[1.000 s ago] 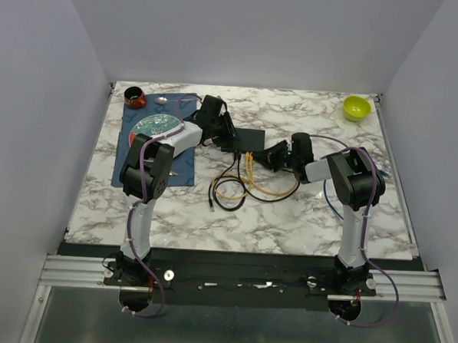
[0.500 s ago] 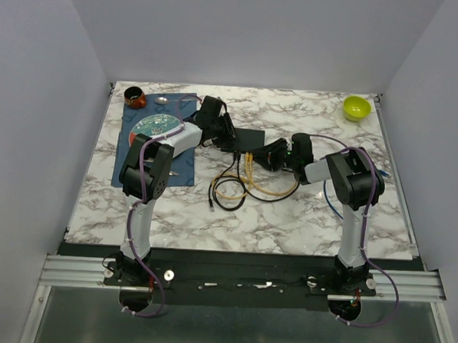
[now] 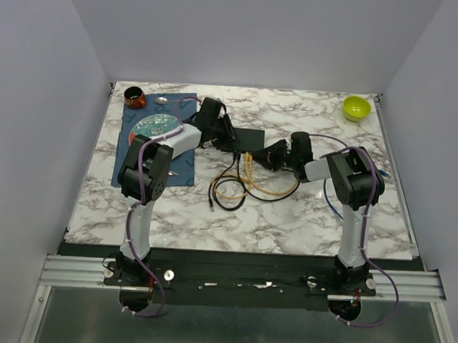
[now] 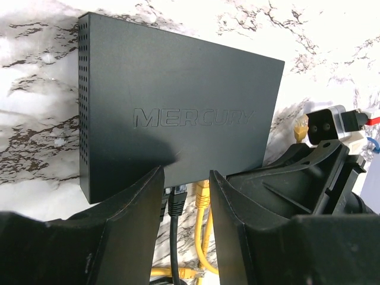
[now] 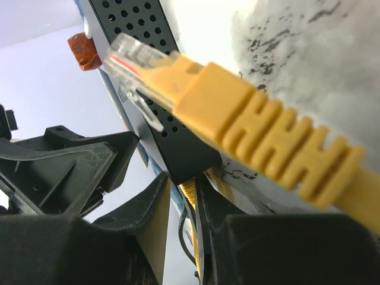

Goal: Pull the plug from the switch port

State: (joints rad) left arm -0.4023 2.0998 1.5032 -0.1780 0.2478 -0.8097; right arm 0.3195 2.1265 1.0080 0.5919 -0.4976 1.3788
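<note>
White marbled table (image 3: 303,214) sits between plain pale walls. The switch (image 4: 178,113) lies flat near its middle, sockets on the near edge. The left hand (image 4: 185,178) reaches in from 9 o'clock and straddles that edge half open, with a black cable (image 4: 176,205) plugged in between its fingers and a gap on each side. Next to it a yellow cable (image 4: 202,196) sits in a socket. The right hand (image 5: 184,190) comes from 3 o'clock to the switch's corner; its fingers stand narrow around a yellow lead, and I cannot tell whether they pinch it. A loose yellow plug (image 5: 196,89) with a clear tip lies across that wrist view, out of any socket. A green bowl (image 3: 356,107) stands at 1 o'clock, its inside plain green. At 11 o'clock is a brown cup (image 3: 135,98), contents unclear, on the corner of a blue mat (image 3: 184,169) carrying a patterned plate (image 3: 156,125).
</note>
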